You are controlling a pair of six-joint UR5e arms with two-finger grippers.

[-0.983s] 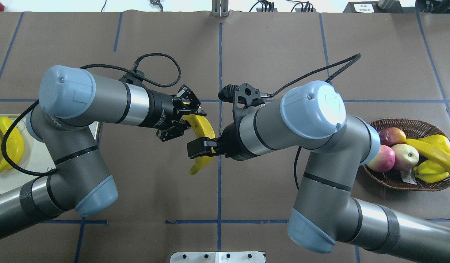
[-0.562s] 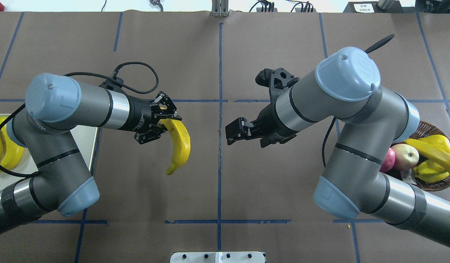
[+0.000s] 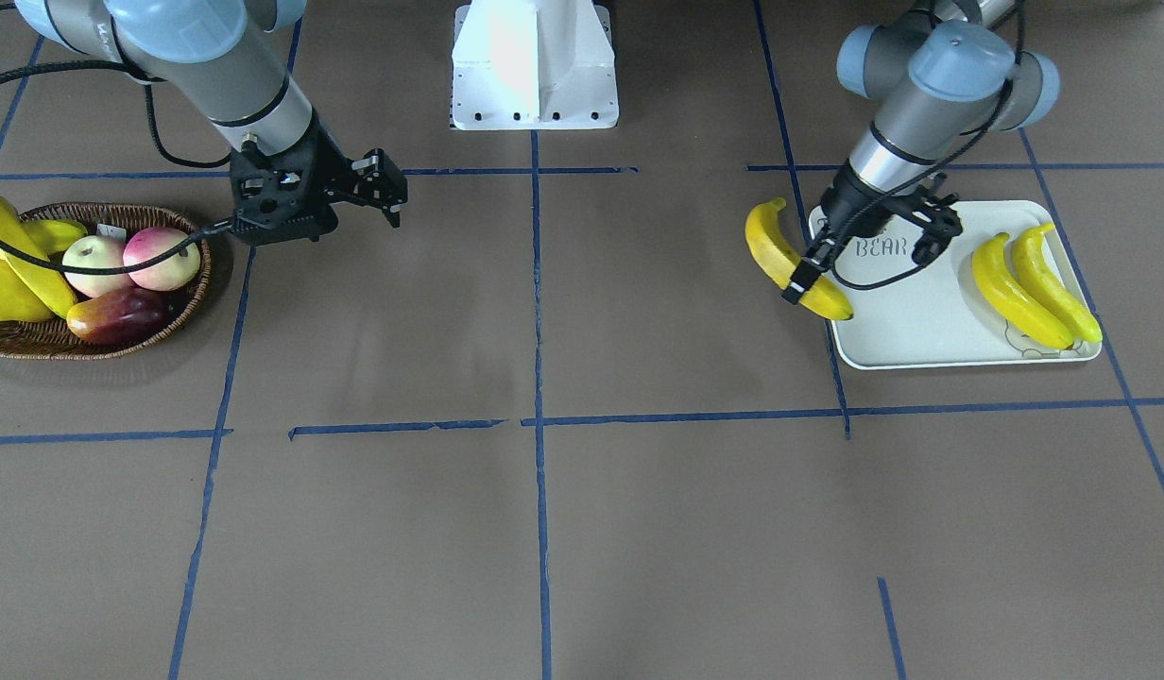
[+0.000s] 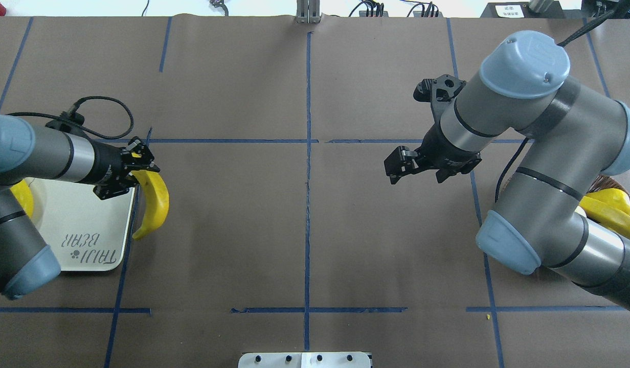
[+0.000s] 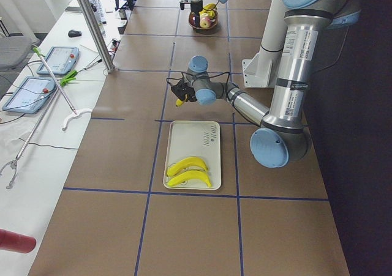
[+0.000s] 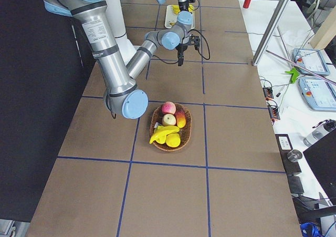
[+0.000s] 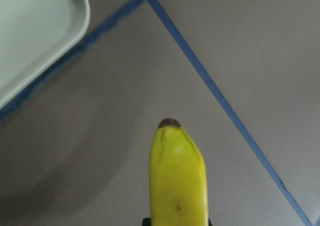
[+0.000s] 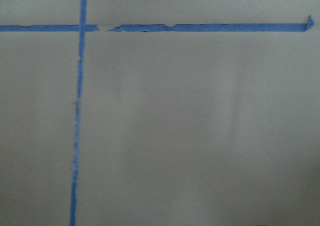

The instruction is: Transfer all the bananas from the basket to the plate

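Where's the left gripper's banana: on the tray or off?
Off. The left gripper holds the banana beside the tray edge, over the table; overhead and left wrist views agree.

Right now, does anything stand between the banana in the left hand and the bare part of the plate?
Nothing visible. The banana hangs just off the plate rim; the two bananas already there lie at its opposite end.

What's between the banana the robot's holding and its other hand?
Nothing: from banana to right hand, only bare table with blue tape, per the overhead view.
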